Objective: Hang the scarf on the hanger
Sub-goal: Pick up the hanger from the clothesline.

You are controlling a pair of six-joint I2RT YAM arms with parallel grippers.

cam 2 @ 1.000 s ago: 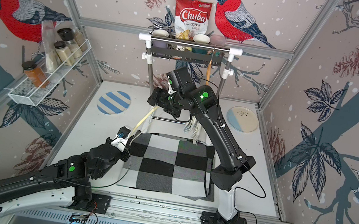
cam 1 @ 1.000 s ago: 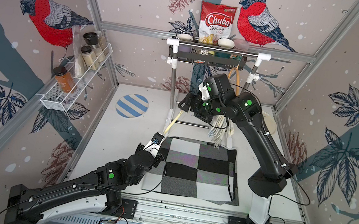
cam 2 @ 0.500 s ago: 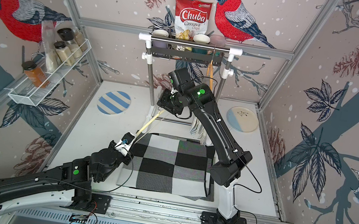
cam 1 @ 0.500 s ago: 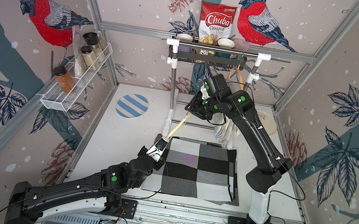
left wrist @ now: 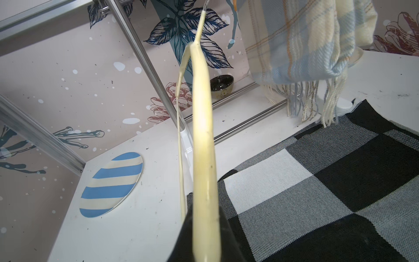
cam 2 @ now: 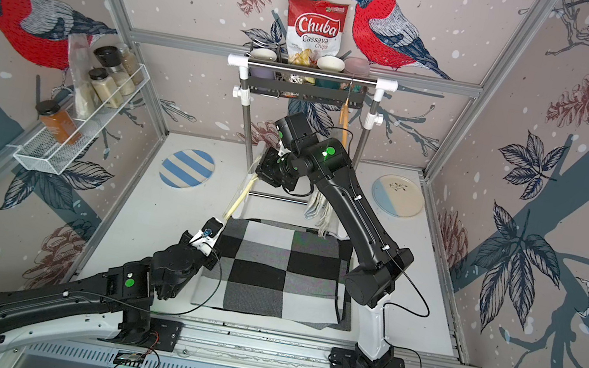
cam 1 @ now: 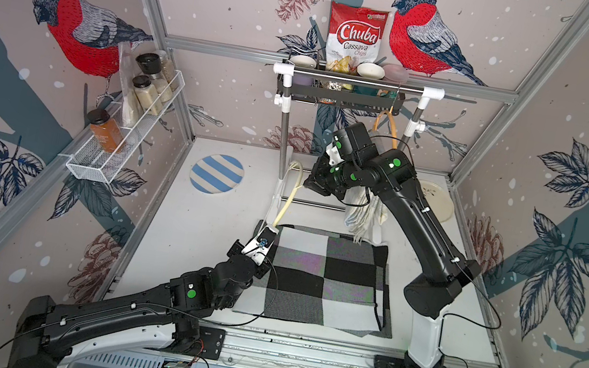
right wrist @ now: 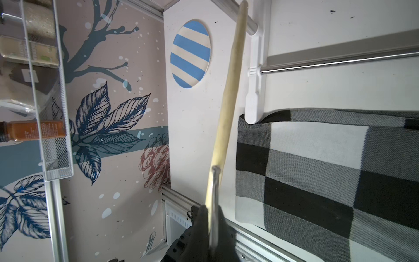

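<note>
- Two grippers shared one pale hanger (cam 1: 286, 204). The right gripper (cam 1: 309, 185) was pinched tight on the upper end, right by the metal hook. The left gripper (cam 1: 270, 232) had the lower tip between its fingers (left wrist: 229, 247). Honestly couldn't tell if those were squeezing it or just sitting loose around it.
- The hanger slanted down from beside the rack's left post (cam 1: 284, 138) to the far-left corner of the checked cloth (cam 1: 325, 276), so it pretty much hugged that edge.
- The scarf (cam 1: 362, 217), pale blue and cream plaid, hung behind the right arm, with its fringe dangling just over the cloth's far edge. The arm hid whatever it hung from.
- A second hanger (cam 1: 390, 128), orange-brown, hung on the rack's top rail above the scarf.
- Open room: the bare table (cam 1: 210, 235) ran left of the cloth to the wall, with a striped plate (cam 1: 217, 173) at the far end. The right side was tighter, since the right arm crossed over it. A cream-and-blue plate (cam 2: 398, 195) sat in the far right corner.
- Containers: the basket (cam 1: 340, 99) on top of the rack held a chips bag (cam 1: 355, 36) and a few bowls (cam 1: 371, 70).
- The wire shelf (cam 1: 91, 167) on the left wall held spice jars (cam 1: 145, 93), and the nearest jar (cam 1: 106, 129) had orange-brown stuff in it.
- A small dark bowl (left wrist: 221, 82) sat by the back wall behind the rack.
</note>
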